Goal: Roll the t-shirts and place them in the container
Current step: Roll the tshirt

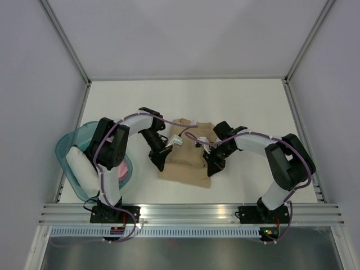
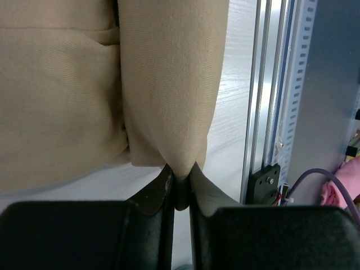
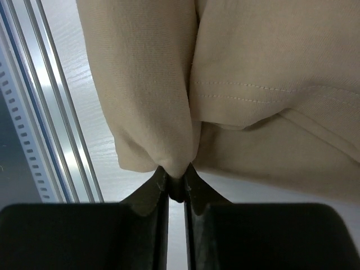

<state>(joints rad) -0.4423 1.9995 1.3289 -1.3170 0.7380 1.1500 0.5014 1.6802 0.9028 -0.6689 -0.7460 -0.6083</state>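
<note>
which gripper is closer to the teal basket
Left. The left gripper pinches the tan t-shirt at its edge toward the basket; the right gripper pinches the opposite edge, farther away.

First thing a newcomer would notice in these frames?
The tan t-shirt lies mid-table with both arms bent in on it. The left gripper and right gripper each pinch a fold of its fabric, one on either side. Next comes the teal basket at the table's left edge, holding a white bundle and a pink bundle.
</note>
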